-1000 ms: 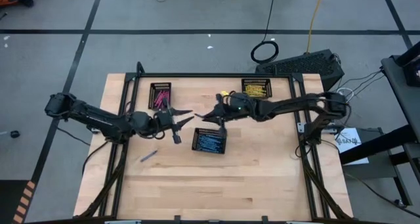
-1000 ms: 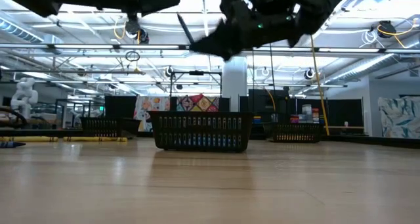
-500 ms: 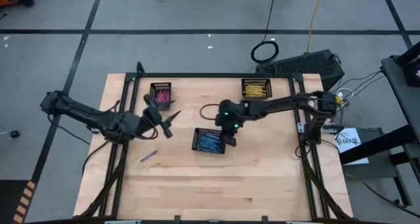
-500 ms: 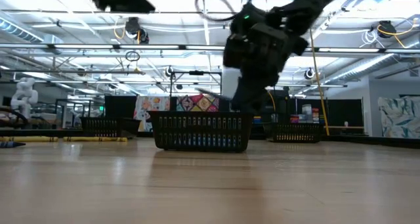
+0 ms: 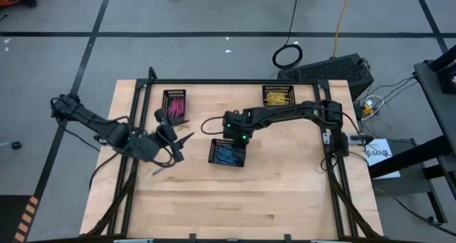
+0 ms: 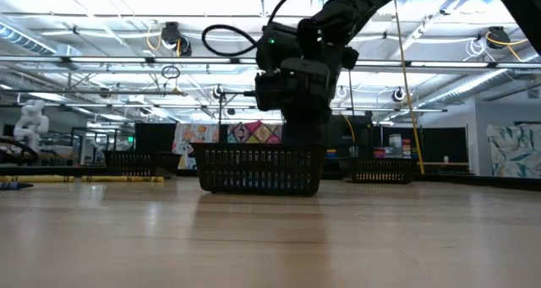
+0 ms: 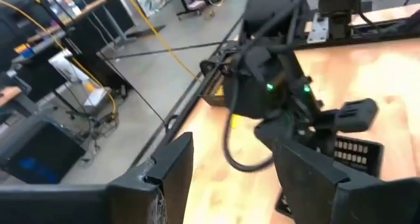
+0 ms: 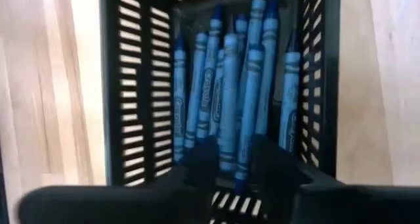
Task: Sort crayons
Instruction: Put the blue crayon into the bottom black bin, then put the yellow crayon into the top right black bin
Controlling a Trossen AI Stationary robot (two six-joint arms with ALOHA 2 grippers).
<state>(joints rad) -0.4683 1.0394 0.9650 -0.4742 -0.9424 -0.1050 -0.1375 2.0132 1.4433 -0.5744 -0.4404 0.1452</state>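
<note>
Right hand (image 8: 230,159) hangs over the middle tray (image 5: 214,156), fingers slightly parted around a blue crayon (image 8: 244,112); drop it squarely among the rest. Left hand (image 5: 174,140), half open and empty, hovers near the stray crayon (image 5: 161,169) on the surface (image 5: 235,200).

A robotics lab in an industrial hall is showing here; bright strip lights (image 6: 473,85) are glowing under exposed ceiling trusses; loose cables (image 5: 288,55) are lying on grey concrete floor (image 5: 178,15).

Right hand (image 8: 226,168) perhaps hides crayon tips.
</note>
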